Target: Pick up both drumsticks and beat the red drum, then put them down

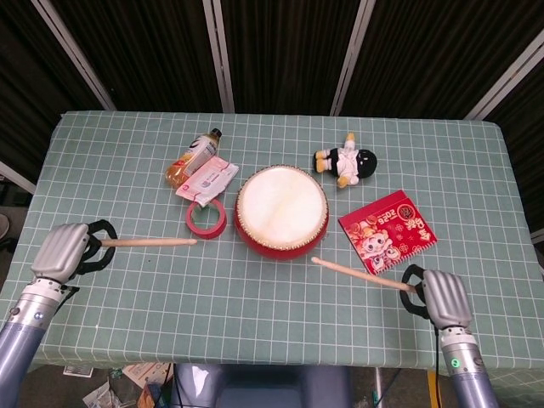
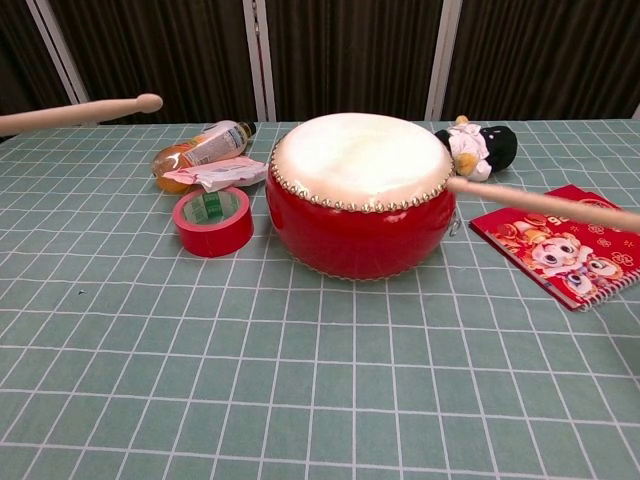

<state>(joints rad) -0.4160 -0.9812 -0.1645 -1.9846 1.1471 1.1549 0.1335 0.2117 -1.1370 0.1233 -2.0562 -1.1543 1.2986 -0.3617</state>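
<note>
In the chest view we see neither hand; both drumsticks run off the picture's edges, the left drumstick (image 2: pixel 75 112) at the left, the right drumstick (image 2: pixel 545 203) at the right. The red booklet (image 2: pixel 560 245) is clipped there too.

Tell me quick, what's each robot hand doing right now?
Left hand: holding the left drumstick, raised above the table.
Right hand: holding the right drumstick, tip near the red drum.
</note>
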